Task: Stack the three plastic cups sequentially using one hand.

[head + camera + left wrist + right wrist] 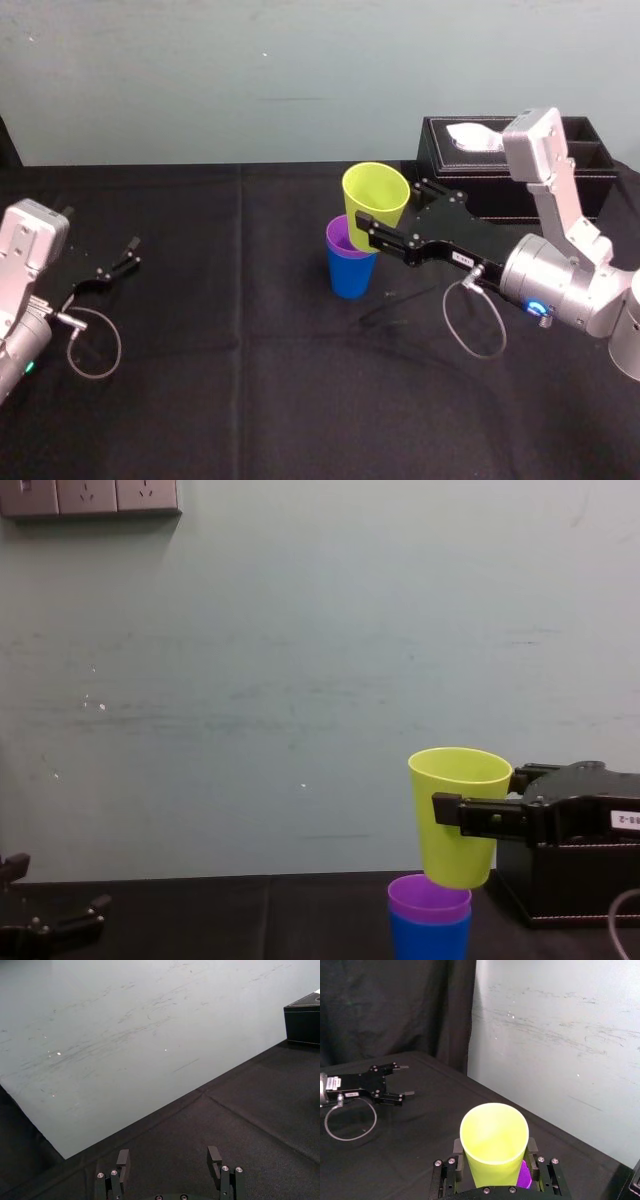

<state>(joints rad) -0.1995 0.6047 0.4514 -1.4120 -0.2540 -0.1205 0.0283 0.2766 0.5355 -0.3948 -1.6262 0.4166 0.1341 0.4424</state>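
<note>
Around yellow-green cup (376,192), right gripper (390,210), snug.

The yellow-green cup (375,192) in the right hand (388,212) is smooth, faintly glossy plastic, as are the purple cup (340,238) and blue cup (351,275) just below. Hand matt black, wrist (545,285) satin silver metal. Beneath, matt black cloth (250,350).
</note>
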